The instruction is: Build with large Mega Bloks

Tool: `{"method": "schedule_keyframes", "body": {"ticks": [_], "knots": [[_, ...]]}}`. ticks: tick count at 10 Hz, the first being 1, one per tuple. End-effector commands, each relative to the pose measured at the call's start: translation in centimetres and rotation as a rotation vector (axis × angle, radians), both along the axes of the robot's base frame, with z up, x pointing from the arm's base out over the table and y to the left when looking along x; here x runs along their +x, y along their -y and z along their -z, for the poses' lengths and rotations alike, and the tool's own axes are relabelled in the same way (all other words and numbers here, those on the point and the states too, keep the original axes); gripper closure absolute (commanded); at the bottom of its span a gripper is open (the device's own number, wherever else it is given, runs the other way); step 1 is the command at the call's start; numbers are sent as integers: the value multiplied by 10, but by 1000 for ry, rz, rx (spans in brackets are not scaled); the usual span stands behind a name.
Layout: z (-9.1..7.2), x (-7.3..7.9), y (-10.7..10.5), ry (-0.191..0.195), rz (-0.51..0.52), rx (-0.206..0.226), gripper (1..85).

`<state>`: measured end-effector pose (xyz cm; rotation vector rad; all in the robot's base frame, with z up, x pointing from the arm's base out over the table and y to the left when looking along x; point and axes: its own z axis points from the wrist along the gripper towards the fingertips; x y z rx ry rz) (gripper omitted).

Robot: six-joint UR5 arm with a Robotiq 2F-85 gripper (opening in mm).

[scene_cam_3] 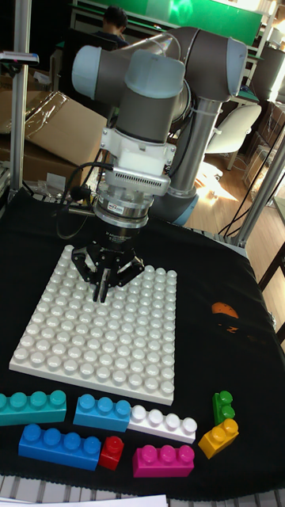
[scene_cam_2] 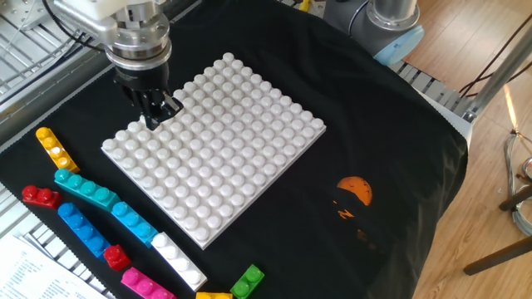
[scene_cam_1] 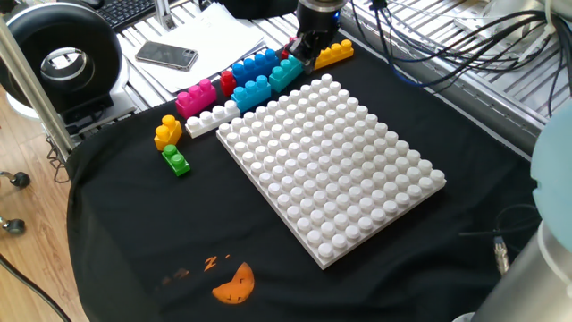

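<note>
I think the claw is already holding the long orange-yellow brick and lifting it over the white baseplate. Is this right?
Not quite. The claw holds nothing: its fingers are together and bare above the corner of the white baseplate. The long orange-yellow brick lies on the black cloth beside the plate, apart from the claw. The other fixed view shows this.
</note>
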<state>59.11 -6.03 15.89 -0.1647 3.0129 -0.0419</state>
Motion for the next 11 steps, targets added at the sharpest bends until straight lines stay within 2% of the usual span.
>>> {"method": "schedule_keyframes", "body": {"ticks": [1,3,4,6,7,8,11], "knots": [[9,15,15,-33,-175,8,437],[21,35,51,-28,-302,-26,307],[27,43,62,-26,-343,-34,300],[37,58,95,-32,-442,-101,297],[38,62,105,-38,-486,-127,283],[40,65,109,-41,-534,-133,253],[47,72,126,-67,-885,-209,217]]}}
